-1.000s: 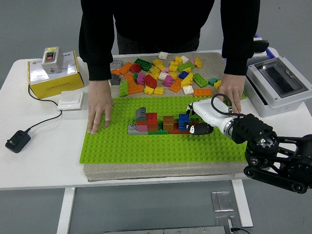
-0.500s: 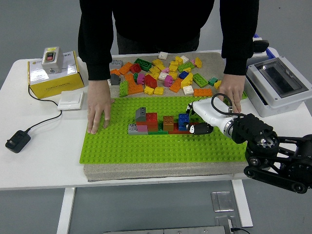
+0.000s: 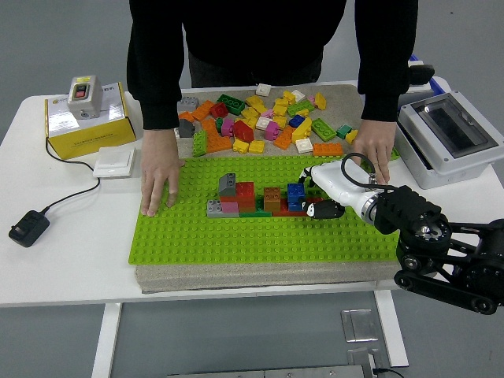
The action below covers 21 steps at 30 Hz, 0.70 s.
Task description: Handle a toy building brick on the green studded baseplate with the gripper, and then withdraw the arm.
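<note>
Where the blue brick [image 3: 296, 194] sits at the right end of the built row on the green baseplate [image 3: 260, 236], the right hand [image 3: 313, 193] pinches it. Risk: pulling back unreleased could lift the baseplate, which the person's hands [image 3: 160, 179] pin down.

White table [image 3: 71, 260], near edge along the bottom. Grey mat [image 3: 260, 276] in the middle, carrying the green studded baseplate [image 3: 236, 236] and, farther back, a loose heap of bricks [image 3: 260, 118]. Far left: yellow box [image 3: 83, 122] (small grey switch unit [image 3: 83, 96] on top), white square pad [image 3: 114, 161] just beside it. Black adapter [image 3: 27, 228] near the left edge, cable [image 3: 75, 193] running up toward the box. Grey case with clear lid [image 3: 449, 138] at right.
</note>
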### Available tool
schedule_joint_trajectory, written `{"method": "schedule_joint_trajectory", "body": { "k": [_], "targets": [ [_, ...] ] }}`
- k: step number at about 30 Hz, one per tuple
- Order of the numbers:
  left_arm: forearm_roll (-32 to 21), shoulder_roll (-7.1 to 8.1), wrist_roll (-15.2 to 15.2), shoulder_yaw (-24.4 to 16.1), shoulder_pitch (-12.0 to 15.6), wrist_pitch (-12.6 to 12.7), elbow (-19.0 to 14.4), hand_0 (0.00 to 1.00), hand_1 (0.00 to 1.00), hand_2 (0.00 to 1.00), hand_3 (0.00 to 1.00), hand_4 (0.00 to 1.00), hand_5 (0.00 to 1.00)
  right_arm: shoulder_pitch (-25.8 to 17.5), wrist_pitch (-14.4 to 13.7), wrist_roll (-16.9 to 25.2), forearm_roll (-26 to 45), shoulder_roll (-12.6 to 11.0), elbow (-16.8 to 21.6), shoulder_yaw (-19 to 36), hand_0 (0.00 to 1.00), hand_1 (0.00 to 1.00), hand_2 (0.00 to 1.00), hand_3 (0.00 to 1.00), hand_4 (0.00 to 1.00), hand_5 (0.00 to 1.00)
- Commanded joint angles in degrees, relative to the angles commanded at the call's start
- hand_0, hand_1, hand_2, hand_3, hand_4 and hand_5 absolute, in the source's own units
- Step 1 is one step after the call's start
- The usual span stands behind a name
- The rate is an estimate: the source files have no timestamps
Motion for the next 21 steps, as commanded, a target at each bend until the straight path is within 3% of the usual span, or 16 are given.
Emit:
{"method": "schedule_joint_trajectory", "body": {
  "k": [21],
  "targets": [
    [-0.1,0.02,-0.2,0.0,-0.1,0.4,0.0,0.67,0.642,0.573,0.642,0.079,0.689,-0.2,-0.5,0.1,-0.4,-0.6,0.5,0.2,0.027,0.137,0.659,0.739,0.594,0.502]
  ]
}}
